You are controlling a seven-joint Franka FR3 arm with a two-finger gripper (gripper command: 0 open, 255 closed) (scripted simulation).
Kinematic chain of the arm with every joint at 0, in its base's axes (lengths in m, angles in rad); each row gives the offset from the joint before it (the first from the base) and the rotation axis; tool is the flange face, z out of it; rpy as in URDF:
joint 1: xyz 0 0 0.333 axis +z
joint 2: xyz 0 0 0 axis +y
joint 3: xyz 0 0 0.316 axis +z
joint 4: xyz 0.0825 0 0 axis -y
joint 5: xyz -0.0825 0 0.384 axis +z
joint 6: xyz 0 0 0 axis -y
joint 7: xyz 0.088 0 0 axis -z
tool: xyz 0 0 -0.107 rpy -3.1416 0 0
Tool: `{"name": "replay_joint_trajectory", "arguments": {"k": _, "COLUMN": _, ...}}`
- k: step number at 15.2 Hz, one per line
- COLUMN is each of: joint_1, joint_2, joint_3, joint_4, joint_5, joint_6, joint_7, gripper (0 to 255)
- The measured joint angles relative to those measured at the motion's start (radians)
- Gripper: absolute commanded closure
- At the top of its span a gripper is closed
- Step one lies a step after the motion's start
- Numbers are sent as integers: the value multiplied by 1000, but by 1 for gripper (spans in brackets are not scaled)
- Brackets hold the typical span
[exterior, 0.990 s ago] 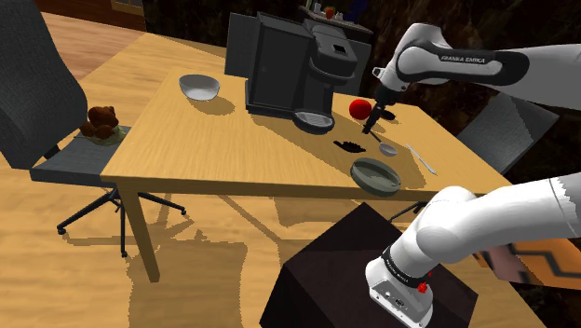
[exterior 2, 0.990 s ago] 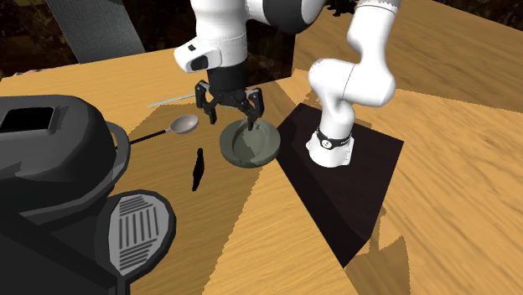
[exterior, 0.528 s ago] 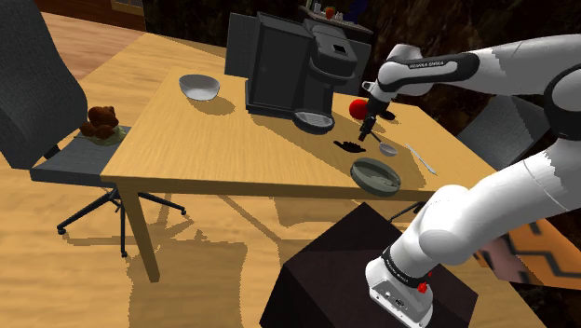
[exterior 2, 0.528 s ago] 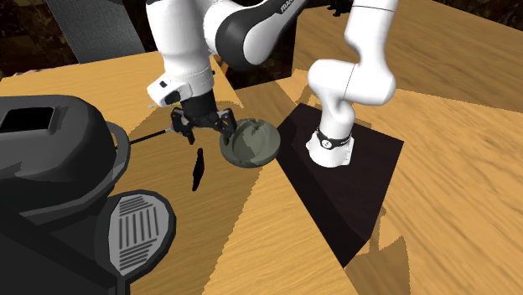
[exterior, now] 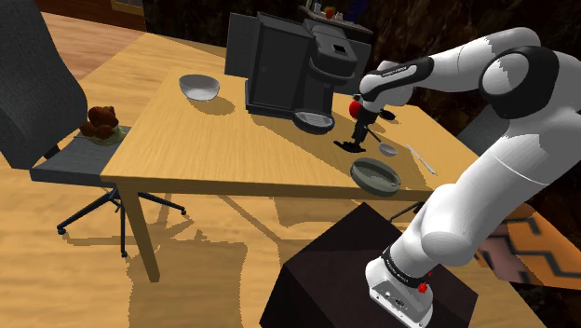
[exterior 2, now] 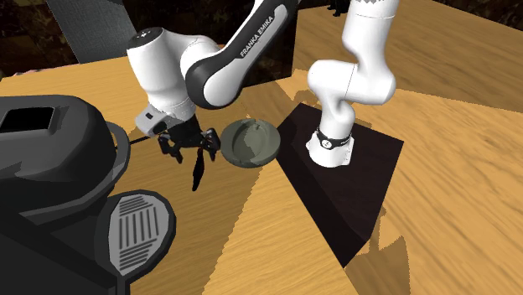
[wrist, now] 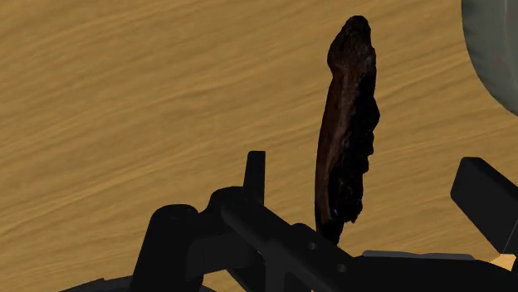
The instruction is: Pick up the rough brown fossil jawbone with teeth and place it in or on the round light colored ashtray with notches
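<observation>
While the long, bumpy dark brown jawbone (wrist: 349, 124) lies flat on the light wooden table (exterior: 233, 140), the black two-finger gripper (wrist: 365, 170) hangs right over it with its fingers wide apart, one on each side, not pinching it. Close beside the jawbone sits the round grey ashtray (exterior 2: 251, 144), near the table's edge.

The desk (wrist: 124, 99) is smooth, grained wood. Below the matt black gripper (wrist: 369, 178), the jawbone (wrist: 349, 124) looks rough, pitted, dark brown. The nearby ashtray (exterior 2: 256, 144) is smooth, dull grey.
</observation>
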Motion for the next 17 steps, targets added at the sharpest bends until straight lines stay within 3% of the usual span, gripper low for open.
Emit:
{"name": "replay_joint_trajectory", "arguments": {"k": 5, "joint_1": 2, "joint_2": 49, "joint_3": -4, "joint_4": -26, "joint_5": 42, "joint_6": 60, "joint_7": -33, "gripper": 0}}
{"name": "replay_joint_trajectory", "arguments": {"k": 11, "joint_1": 1, "joint_2": 56, "joint_3": -5, "joint_4": -32, "joint_5": 49, "joint_6": 72, "joint_7": -40, "gripper": 0}}
{"name": "replay_joint_trajectory", "arguments": {"k": 12, "joint_1": 1, "joint_2": 56, "joint_3": -5, "joint_4": -32, "joint_5": 50, "joint_6": 72, "joint_7": -41, "gripper": 255}}
{"name": "replay_joint_trajectory", "arguments": {"k": 17, "joint_1": 1, "joint_2": 57, "joint_3": -5, "joint_4": -32, "joint_5": 50, "joint_6": 72, "joint_7": -41, "gripper": 255}}
